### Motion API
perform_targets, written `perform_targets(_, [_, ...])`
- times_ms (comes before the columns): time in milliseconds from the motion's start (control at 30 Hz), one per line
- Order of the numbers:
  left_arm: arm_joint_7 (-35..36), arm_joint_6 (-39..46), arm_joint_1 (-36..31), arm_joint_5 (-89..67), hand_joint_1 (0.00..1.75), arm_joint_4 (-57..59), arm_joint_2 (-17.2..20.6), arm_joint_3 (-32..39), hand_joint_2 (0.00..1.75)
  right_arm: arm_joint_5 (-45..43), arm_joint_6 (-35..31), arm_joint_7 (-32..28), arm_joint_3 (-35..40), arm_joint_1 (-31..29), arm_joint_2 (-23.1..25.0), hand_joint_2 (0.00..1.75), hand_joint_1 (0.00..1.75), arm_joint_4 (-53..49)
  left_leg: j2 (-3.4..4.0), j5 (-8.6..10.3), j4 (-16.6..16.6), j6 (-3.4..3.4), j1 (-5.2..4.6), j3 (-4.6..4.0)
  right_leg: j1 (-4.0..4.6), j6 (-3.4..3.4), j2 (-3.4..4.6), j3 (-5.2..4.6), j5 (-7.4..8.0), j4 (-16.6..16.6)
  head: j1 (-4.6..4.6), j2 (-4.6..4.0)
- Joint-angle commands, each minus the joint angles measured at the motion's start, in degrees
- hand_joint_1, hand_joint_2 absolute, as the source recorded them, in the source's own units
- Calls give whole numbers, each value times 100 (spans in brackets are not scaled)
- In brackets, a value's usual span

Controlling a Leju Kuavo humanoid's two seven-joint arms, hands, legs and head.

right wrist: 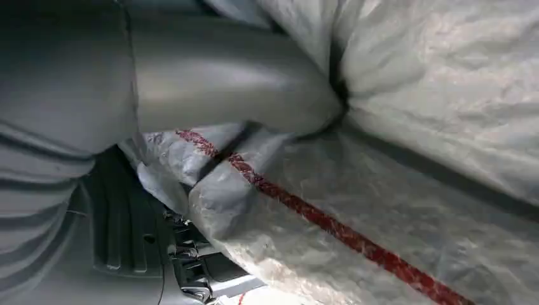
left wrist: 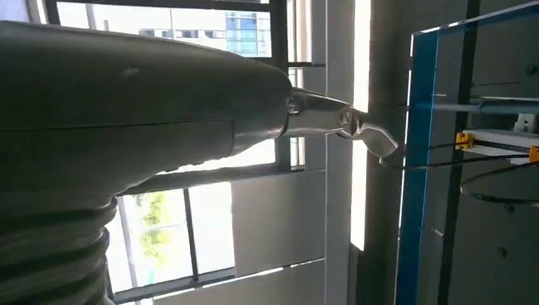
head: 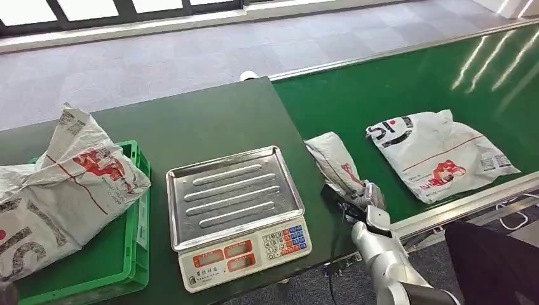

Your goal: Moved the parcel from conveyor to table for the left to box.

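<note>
The parcel (head: 335,166) in play is the small grey-white mailer bag with red print, lying across the seam where the dark green counter (head: 210,121) meets the brighter green conveyor (head: 394,95). Its long axis runs diagonally, the far end pointing up and away toward the belt, the near end coming down to the right hand (head: 362,202). That hand holds the bag's near end; the right wrist view shows the thick grey thumb (right wrist: 254,89) pressed into the crinkled plastic with the red stripe (right wrist: 330,225) running under it. So the bag stretches away from the hand, forward and slightly to the robot's left, and most of its length still leans over the belt side of the seam.

The right arm is plainly the nearer one. To land the bag on the counter, the pull would need to go leftward, toward the scale (head: 236,213) just beside it.

The left hand (left wrist: 127,127) points at windows, a finger (left wrist: 346,122) stretched out with nothing in it.

A larger parcel (head: 438,152) lies further along the conveyor, well apart. A green crate (head: 130,260) at the counter's left end holds another bag (head: 63,184).
</note>
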Motion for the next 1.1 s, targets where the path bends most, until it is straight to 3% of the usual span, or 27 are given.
perform_targets(33, [15, 23, -155, 16, 0, 283, 156, -199, 175, 35, 67, -9, 82, 216, -17, 175, 175, 483, -25, 10, -11, -3, 4, -2, 4, -6, -16, 6, 3, -13, -2, -2])
perform_targets(233, [15, 88, -125, 4, 0, 253, 170, -229, 175, -4, -114, -69, 85, 309, 57, 175, 175, 174, -23, 7, -9, -2, 6, 0, 5, -6, -15, 7, 2, -11, -2, -2])
perform_targets(300, [15, 161, -39, -38, 0, 186, 165, -235, 175, -86, -318, -128, 77, 423, 209, 175, 175, -380, -29, 13, -15, -3, 6, -5, 5, -7, -18, 3, 5, -17, -2, 0])
perform_targets(400, [15, 281, 105, -187, 0, 152, 197, -229, 175, -252, -119, -147, 150, 834, 549, 175, 175, -1896, -22, 8, -11, -4, 1, -8, 1, -8, -11, -4, 0, -7, 0, -2])
perform_targets(500, [15, 431, 267, -192, 0, -3, 246, -219, 175, -609, -671, -229, 69, 1048, 936, 175, 175, -3328, -16, 2, -6, -4, 0, -9, 0, -7, -8, 6, -3, 0, 0, 0])
perform_targets(600, [15, 298, 318, -58, 0, -85, 150, -97, 175, -1882, -2237, -1332, -47, 1328, 1417, 175, 175, -5324, 2, -3, 0, -7, -7, -34, -7, -13, 16, -28, -5, 21, 0, 0])
perform_targets(633, [15, 120, 243, 0, 0, -5, 63, -30, 175, -2818, -2674, -1901, -66, 1491, 1594, 175, 175, -6104, 3, -4, 5, -9, -9, -49, -9, -14, 18, -48, -6, 32, -2, 0])
perform_targets(667, [15, -621, 16, 518, 0, 355, -94, 109, 175, -4258, -3725, -3341, -1231, 858, 2063, 175, 175, -7394, -8, 1, 5, -9, -13, -64, -13, -11, 3, -61, -7, 36, 0, 0])
perform_targets(700, [15, -1002, -168, 410, 0, 615, -365, 419, 175, -4367, -3725, -4641, -1200, 896, 2063, 175, 175, -7880, -14, 0, 7, -13, -12, -73, -11, -15, 0, -69, -11, 43, 0, 0])
perform_targets(733, [15, -784, -496, 247, 0, 1222, -449, 480, 175, -4061, -3725, -4274, -838, 969, 2063, 175, 175, -8748, -21, 7, 17, -10, -31, -100, -29, -11, -9, -104, -11, 67, -2, -2])
perform_targets(800, [15, -712, -673, 252, 0, 1458, -435, 542, 175, -3802, -3725, -4082, -563, 949, 2063, 175, 175, -9113, -50, 13, 15, -11, -37, -98, -36, -10, -37, -102, -15, 66, -4, 0])
perform_targets(900, [15, -746, -573, 326, 0, 1409, -470, 688, 175, -3962, -3725, -4395, -269, 763, 2063, 175, 175, -9187, -62, 16, 6, -9, -24, -84, -23, -17, -49, -74, -12, 44, 13, 0])
perform_targets(967, [15, -739, -419, 320, 0, 1303, -506, 750, 175, -4032, -3725, -4564, -73, 659, 2063, 175, 175, -9050, 0, 4, 1, -20, -24, -65, -24, -23, 13, -75, -5, 45, 9, -2])
perform_targets(1000, [15, -762, -392, 332, 0, 1286, -529, 768, 175, -3908, -3725, -4563, -11, 628, 2063, 175, 175, -8980, -2, 5, 1, -20, -20, -71, -20, -21, -3, -70, -6, 41, 13, -2])
perform_targets(1100, [15, -825, -314, 335, 0, 1215, -595, 806, 175, -2612, -3725, -3321, 1395, 952, 2045, 175, 175, -9535, -2, 9, -2, -23, -21, -69, -22, -25, 4, -76, -5, 43, 13, -2])
